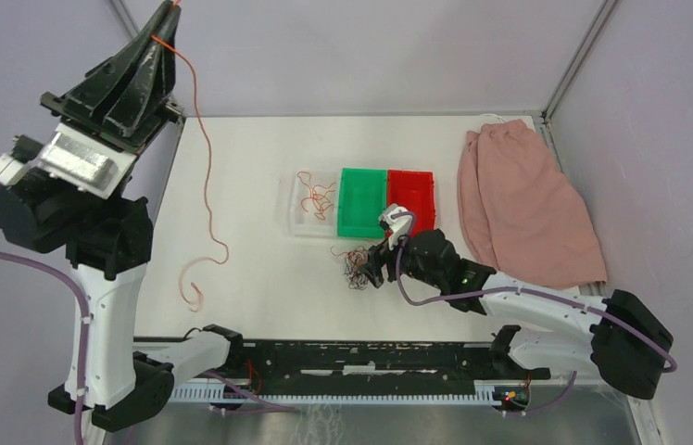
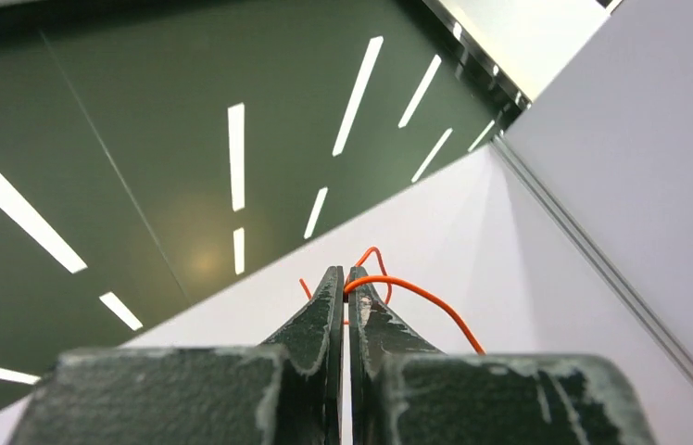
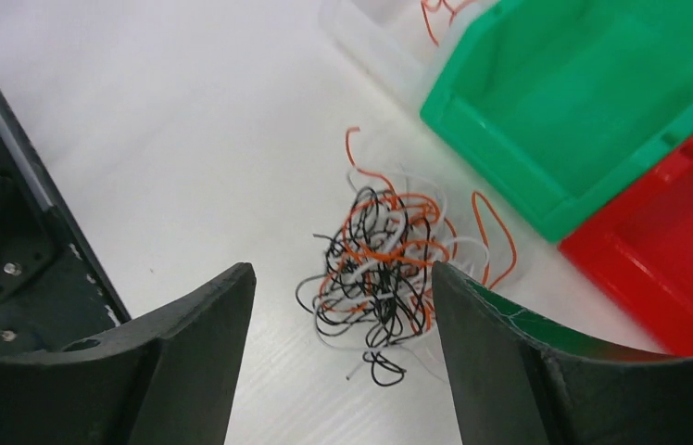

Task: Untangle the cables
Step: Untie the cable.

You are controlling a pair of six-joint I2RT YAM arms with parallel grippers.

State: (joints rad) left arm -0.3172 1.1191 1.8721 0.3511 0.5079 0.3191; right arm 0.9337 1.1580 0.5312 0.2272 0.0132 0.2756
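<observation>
High at far left: left tool clenched on orange wire | right tool low, spread over cables

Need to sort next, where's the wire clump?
The clump lies mid top view, on the table just below the green bin, beside the right gripper.

The left gripper is raised high and points upward, jaws clamped on an orange cable at their tips. The right gripper is held low, angled downward, jaws spread wide.
</observation>
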